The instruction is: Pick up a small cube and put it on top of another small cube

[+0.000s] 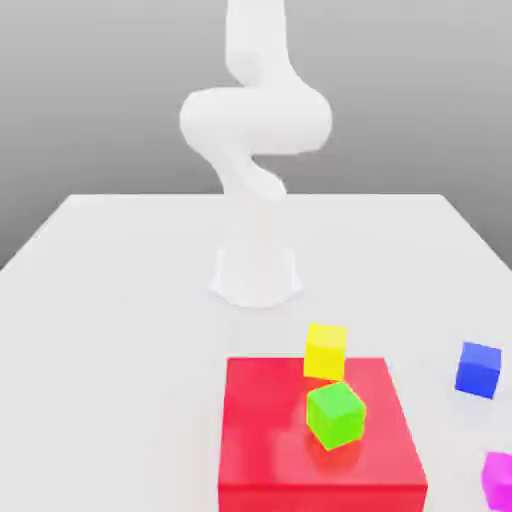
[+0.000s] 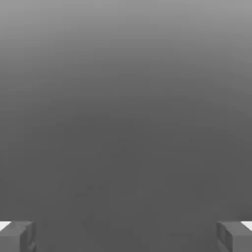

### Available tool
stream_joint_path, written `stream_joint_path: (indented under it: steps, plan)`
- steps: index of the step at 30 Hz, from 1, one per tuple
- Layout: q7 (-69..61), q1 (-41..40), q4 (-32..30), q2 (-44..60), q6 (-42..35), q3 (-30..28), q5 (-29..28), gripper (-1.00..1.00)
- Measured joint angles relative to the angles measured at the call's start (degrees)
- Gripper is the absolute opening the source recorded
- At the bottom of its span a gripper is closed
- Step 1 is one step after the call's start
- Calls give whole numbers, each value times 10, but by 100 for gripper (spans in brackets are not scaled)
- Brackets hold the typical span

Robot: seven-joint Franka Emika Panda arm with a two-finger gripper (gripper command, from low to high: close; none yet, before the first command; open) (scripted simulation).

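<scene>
Fingers [image 2: 17, 236] stood wide apart, nothing between them, facing plain grey backdrop; likely the hand was raised clear of the table, no grasp begun. White arm [image 1: 250, 130] rose coiled from its base at the white table's [image 1: 110, 330] middle. Small magenta cube [image 1: 499, 478] sat at the exterior view's right edge, well apart from the arm. Small blue cube [image 1: 479, 369] lay near it. Green cube [image 1: 334, 414] and yellow cube [image 1: 325, 350] rested on a large red block [image 1: 270, 440].
</scene>
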Motion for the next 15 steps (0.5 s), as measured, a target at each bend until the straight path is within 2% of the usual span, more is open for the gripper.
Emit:
stream_joint_path:
  steps: [15]
  plan:
    - [-250,131,28,315,80,15,38,0]
